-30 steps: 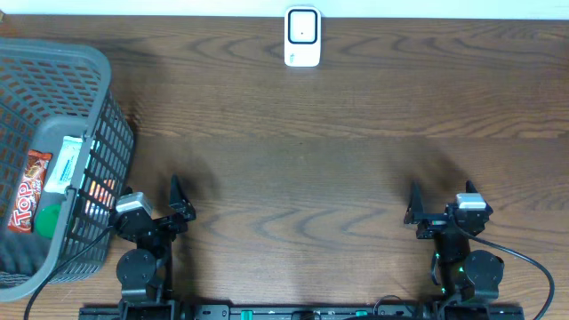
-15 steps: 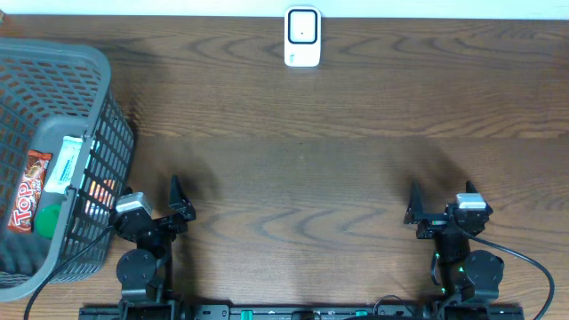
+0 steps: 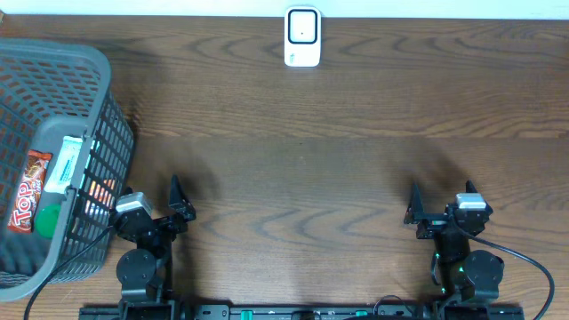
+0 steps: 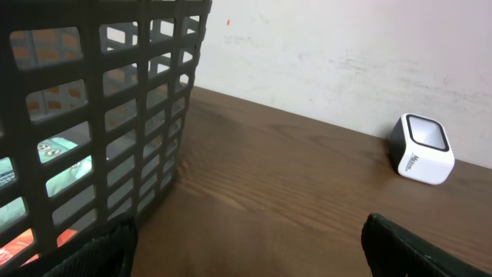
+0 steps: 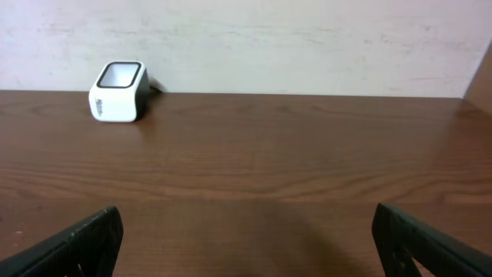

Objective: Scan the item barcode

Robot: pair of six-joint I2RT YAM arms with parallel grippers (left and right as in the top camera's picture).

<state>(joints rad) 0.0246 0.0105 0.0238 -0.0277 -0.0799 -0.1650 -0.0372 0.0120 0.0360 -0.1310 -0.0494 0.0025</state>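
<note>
Status: both arms sit at the near edge of the bench (image 3: pixel 311 160), nothing in either grip
- left gripper (image 4: pixel 250 248): fingers (image 4: pixel 92 250) spread wide, only bare wood between them; it sits just beside the basket's near right corner
- right gripper (image 5: pixel 254 242): fingers (image 5: pixel 430 242) spread wide too, bare wood between them, well apart from everything else
- scanner (image 3: pixel 302 37): small white box with a dark-framed window, upright at the far edge of the bench, about centre, close to the white wall (image 5: pixel 307 38). The left wrist view has it ahead to the right, the right wrist view ahead to the left
- basket (image 3: pixel 100 67): dark grey plastic mesh at the far left of the bench, partly cut off by the overhead frame
- items are inside the basket, toward its near side:
  - red "Top" bar (image 3: pixel 27 203) lying flat
  - white-and-teal pack (image 3: pixel 64 164) just beside the bar, on the side of the basket's right wall
  - green item (image 3: pixel 49 218) by the bar's near end; can't tell whether they touch or what it is
  - orange item (image 3: pixel 102 188) shows through the mesh at the right wall, too hidden to identify
- can't make out a barcode on any of them from these views
</note>
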